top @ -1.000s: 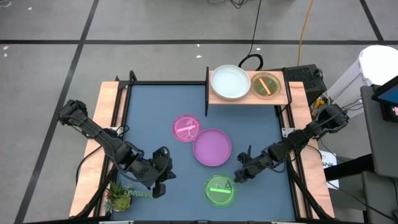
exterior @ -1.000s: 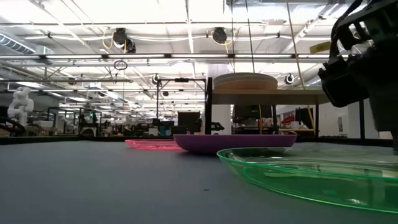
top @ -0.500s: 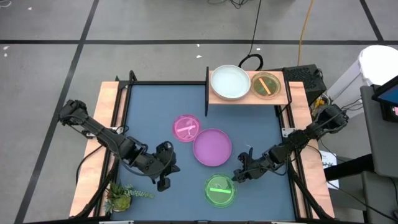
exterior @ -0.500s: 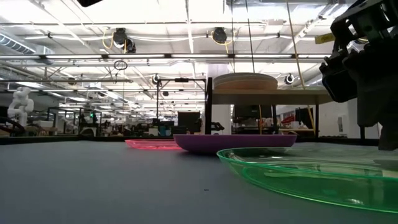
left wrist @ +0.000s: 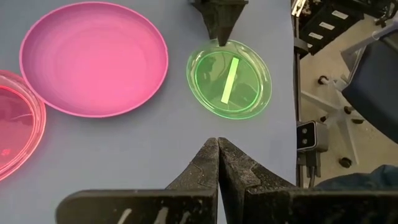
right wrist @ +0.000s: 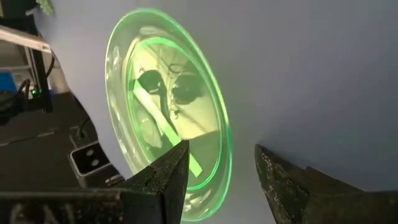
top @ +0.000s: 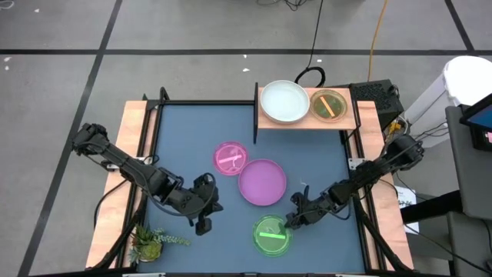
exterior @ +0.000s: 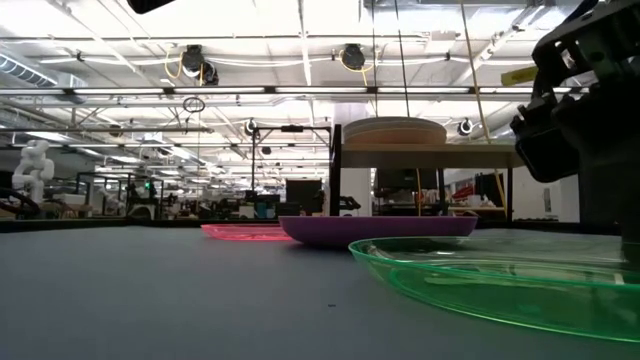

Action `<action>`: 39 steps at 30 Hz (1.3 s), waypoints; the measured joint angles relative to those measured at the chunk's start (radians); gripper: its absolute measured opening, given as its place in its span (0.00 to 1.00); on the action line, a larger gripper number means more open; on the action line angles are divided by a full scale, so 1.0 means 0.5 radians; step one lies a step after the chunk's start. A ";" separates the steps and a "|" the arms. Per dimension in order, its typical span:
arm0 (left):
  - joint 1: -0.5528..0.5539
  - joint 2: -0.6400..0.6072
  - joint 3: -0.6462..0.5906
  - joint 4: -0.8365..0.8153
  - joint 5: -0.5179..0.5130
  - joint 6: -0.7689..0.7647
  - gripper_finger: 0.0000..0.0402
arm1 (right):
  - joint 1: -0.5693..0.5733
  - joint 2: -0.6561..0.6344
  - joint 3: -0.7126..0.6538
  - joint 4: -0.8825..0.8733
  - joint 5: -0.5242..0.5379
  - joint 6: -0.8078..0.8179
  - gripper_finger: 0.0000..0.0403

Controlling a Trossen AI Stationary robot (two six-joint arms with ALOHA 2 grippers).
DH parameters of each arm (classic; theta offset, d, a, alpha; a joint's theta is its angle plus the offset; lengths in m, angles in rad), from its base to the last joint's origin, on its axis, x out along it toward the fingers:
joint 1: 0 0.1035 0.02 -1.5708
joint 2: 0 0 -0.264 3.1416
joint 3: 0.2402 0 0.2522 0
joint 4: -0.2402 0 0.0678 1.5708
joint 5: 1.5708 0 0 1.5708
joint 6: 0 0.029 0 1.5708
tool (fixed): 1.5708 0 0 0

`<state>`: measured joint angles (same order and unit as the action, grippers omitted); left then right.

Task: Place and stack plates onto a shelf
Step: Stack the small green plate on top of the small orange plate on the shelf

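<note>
Lying flat near the desk's near edge, the green plate [top: 272,235] is the small translucent one with a raised bar across its centre. It looks light, thin and rigid, probably slippery on the smooth blue desk [top: 192,138], so a pinch across its upturned rim seems the sensible hold; the bar is low and may be hard to catch. The right hand [top: 293,221] hangs at that plate's right rim with its fingers [right wrist: 163,177] parted either side of the edge, holding nothing yet. Just beyond lies the larger purple plate [top: 262,181], and left of it the small pink plate [top: 230,158]. At the far edge, the shelf [top: 304,117] already carries a white plate [top: 284,101] and an orange-barred plate [top: 329,105]. The left hand [top: 201,224] waits, fully closed and empty, left of the green plate. A small plant [top: 150,242] sits at the near-left corner.
</note>
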<state>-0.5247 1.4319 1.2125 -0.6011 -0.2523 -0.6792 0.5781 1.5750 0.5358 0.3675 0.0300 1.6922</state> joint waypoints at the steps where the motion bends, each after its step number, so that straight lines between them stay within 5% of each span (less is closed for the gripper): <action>1: 0.000 0.000 0.000 -0.001 0.000 0.001 0.00 | 0.000 0.014 0.000 0.029 -0.016 -0.006 0.41; 10: 0.004 0.000 0.000 -0.001 0.000 0.026 0.00 | 0.005 0.120 0.002 0.155 -0.011 0.002 0.37; 23: 0.004 0.000 0.001 -0.002 0.000 0.026 0.00 | 0.005 0.124 0.002 0.154 -0.011 -0.019 0.01; 39: 0.004 0.000 0.001 -0.002 0.000 0.024 0.00 | 0.005 0.126 0.000 0.154 -0.002 -0.033 0.00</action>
<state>-0.5228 1.4319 1.2129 -0.6021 -0.2523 -0.6674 0.5808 1.6379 0.5358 0.4443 0.0288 1.6756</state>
